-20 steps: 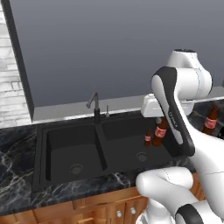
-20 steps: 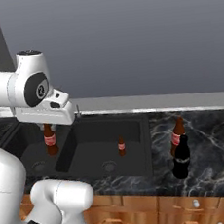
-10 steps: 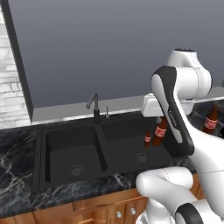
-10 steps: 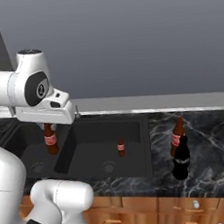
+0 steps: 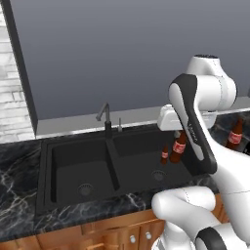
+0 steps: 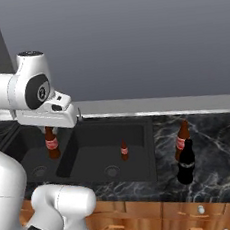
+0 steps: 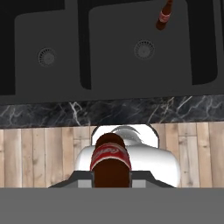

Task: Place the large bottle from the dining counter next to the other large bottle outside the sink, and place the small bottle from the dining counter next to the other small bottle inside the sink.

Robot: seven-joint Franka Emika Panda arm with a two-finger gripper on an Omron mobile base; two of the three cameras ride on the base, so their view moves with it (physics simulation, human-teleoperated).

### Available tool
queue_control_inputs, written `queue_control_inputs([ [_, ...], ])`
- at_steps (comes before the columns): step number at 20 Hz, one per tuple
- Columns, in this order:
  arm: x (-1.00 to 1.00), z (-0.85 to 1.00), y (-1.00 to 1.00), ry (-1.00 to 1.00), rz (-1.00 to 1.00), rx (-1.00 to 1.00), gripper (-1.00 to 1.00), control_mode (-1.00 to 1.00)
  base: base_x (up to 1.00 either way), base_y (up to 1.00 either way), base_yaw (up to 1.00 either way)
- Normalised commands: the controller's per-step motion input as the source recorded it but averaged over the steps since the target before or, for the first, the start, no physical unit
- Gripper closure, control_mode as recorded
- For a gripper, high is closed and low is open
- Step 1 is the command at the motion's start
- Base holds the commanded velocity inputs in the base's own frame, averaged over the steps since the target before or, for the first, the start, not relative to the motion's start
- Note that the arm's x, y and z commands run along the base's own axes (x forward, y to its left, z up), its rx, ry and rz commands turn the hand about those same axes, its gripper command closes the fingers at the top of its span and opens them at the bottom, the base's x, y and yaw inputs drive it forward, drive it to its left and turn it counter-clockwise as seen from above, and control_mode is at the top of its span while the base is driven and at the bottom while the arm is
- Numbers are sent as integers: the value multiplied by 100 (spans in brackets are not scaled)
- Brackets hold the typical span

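My gripper (image 5: 178,135) is shut on the small bottle (image 5: 178,147), a slim brown one with a red label, hanging upright in the air beside the right basin of the black sink (image 5: 78,161). The hand view has this small bottle (image 7: 110,162) between the fingers of the gripper (image 7: 110,179). The other small bottle (image 5: 165,155) (image 6: 124,150) (image 7: 165,15) stands in the right basin. On the counter right of the sink (image 6: 99,138), the black large bottle (image 6: 186,162) stands right in front of the other large bottle (image 6: 181,137) (image 5: 235,134).
A dark curved tap (image 5: 105,117) rises behind the divider between the basins. Black marble counter (image 6: 218,146) surrounds the sink over wooden cabinets (image 6: 148,216). A grey wall runs behind. In the hand view, wooden floor (image 7: 39,153) lies below the counter edge.
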Motion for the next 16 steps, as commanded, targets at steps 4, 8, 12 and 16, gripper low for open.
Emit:
queue_control_inputs([
  [4,0,0,0,0,0,0,100,-100,0,0,0],
  [8,0,0,0,0,0,0,100,-100,0,0,0],
  [12,32,-1,0,0,0,0,100,-100,0,0,0],
  [16,65,-17,0,-5,0,-2,100,-100,0,0,0],
])
